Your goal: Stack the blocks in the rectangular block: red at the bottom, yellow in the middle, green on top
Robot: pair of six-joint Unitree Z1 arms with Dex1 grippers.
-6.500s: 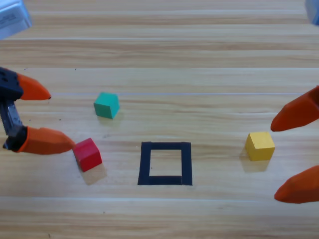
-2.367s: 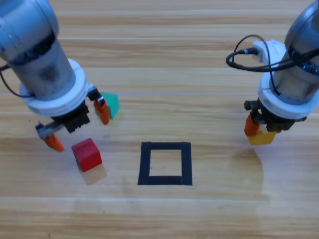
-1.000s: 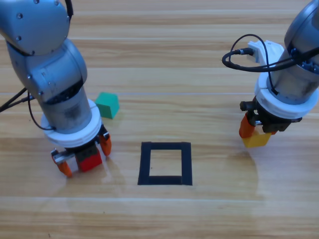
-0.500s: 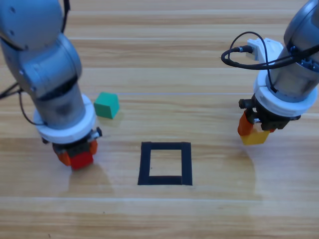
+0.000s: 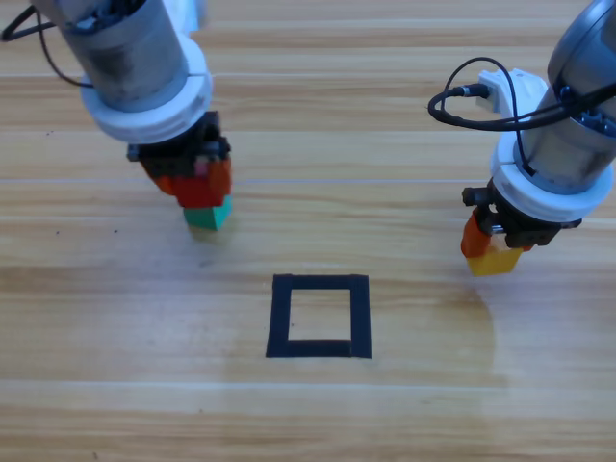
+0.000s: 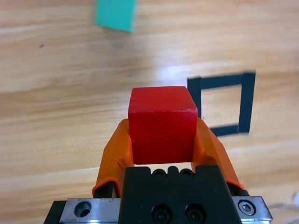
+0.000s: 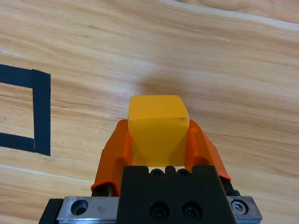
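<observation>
My left gripper (image 5: 197, 185) (image 6: 162, 140) is shut on the red block (image 5: 199, 190) (image 6: 162, 125) and holds it in the air at upper left, over the green block (image 5: 209, 216) (image 6: 116, 14), which lies on the table partly hidden under it. My right gripper (image 5: 493, 248) (image 7: 159, 142) is shut on the yellow block (image 5: 496, 259) (image 7: 158, 128) at the right, just above the wood. The black-tape rectangular block (image 5: 320, 316) (image 6: 223, 103) (image 7: 25, 110) lies empty at the centre, between both arms.
The wooden table (image 5: 318, 115) stretches around the tape outline. The left arm's grey body (image 5: 135, 58) stands over the upper left. The right arm's body (image 5: 568, 135) and its black cable (image 5: 472, 106) occupy the upper right.
My left gripper has lifted the red block off the table and carried it up and to the right, over the green block. The right gripper with the yellow block has barely moved.
</observation>
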